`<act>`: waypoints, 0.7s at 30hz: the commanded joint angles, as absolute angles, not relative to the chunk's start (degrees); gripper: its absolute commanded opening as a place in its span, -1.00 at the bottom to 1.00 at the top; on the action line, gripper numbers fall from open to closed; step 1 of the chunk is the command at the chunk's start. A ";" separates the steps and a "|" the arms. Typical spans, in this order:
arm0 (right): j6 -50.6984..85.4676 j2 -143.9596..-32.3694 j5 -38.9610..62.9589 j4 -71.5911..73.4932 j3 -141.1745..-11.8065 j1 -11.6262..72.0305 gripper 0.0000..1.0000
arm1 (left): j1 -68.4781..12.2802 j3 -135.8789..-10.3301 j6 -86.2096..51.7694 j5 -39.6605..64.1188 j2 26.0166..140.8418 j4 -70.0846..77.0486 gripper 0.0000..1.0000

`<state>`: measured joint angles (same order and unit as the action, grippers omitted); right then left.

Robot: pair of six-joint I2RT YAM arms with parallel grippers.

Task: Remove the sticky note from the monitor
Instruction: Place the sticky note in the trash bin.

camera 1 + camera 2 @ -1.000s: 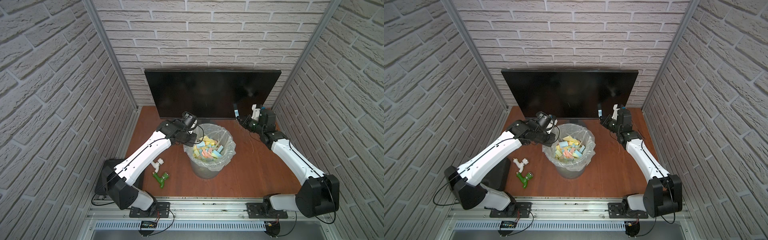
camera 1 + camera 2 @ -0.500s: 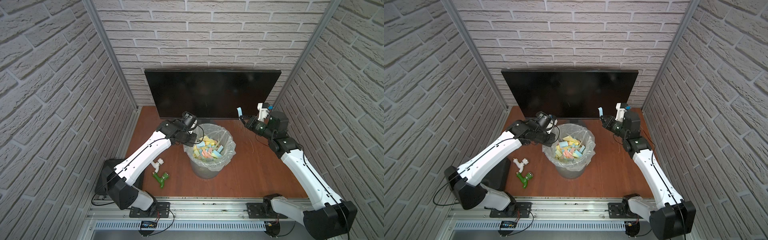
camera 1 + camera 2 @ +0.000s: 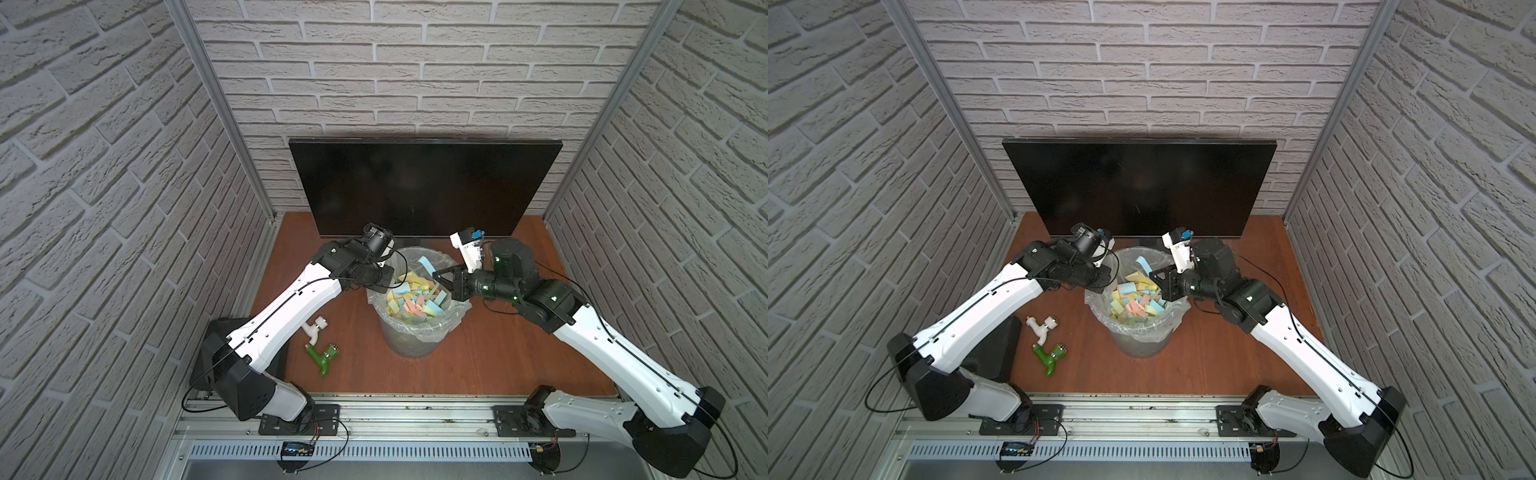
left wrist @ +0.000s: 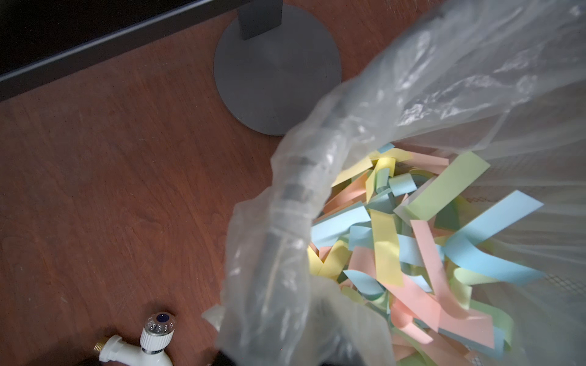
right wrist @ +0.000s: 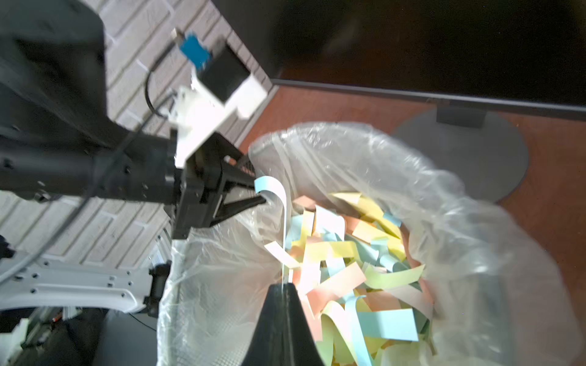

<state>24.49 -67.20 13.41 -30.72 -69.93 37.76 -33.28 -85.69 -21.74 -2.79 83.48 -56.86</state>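
Right arm has swung off the monitor point(image 3: 419, 187) to the bin point(image 3: 415, 336). The right gripper point(image 5: 282, 290) has its jaws pinching the blue sticky note point(image 5: 268, 185), which dangles over the scraps. The left gripper point(image 5: 261, 199) looks to be pinching the bin liner point(image 5: 317, 152) with its jaws. Best bet: let go low, inside the rim.

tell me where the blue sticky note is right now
In both top views the blue sticky note is over the waste bin's far side, in front of the monitor, pinched in the right gripper.

Black monitor point(image 3: 419, 187); pale-blue sticky note point(image 5: 268, 184); red-brown wood-grain table point(image 3: 498, 353); white brick-pattern walls point(image 3: 104, 166); green tap point(image 3: 322, 357) lower left.
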 commanded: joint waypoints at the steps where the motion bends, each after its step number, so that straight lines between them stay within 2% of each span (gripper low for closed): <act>1: 18.90 -70.67 7.42 -36.22 -73.14 41.65 -0.94 | -33.60 -84.69 -21.91 -2.50 82.25 -55.18 -0.32; 4: 17.72 -73.52 6.24 -37.75 -74.87 43.86 -0.94 | -33.66 -84.74 -21.93 -2.62 82.10 -55.28 -0.32; 6: 17.50 -74.79 6.23 -37.70 -75.32 44.72 -0.85 | -33.66 -84.77 -22.00 -2.71 82.00 -55.37 -0.32; 10: 17.86 -75.71 6.06 -37.22 -76.09 45.50 -0.33 | -33.64 -84.90 -21.98 -2.72 81.88 -55.53 -0.32; 13: 17.94 -75.22 5.89 -36.76 -76.32 45.53 -0.10 | -33.62 -85.06 -22.00 -2.72 81.75 -55.63 -0.32; 21: 19.16 -73.44 7.39 -35.08 -77.13 45.44 0.06 | -33.66 -85.25 -21.93 -2.74 81.48 -55.90 -0.32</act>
<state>18.68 -75.55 6.74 -37.54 -75.66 45.23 -33.30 -85.69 -21.74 -2.81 82.98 -56.82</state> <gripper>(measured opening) 0.530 0.338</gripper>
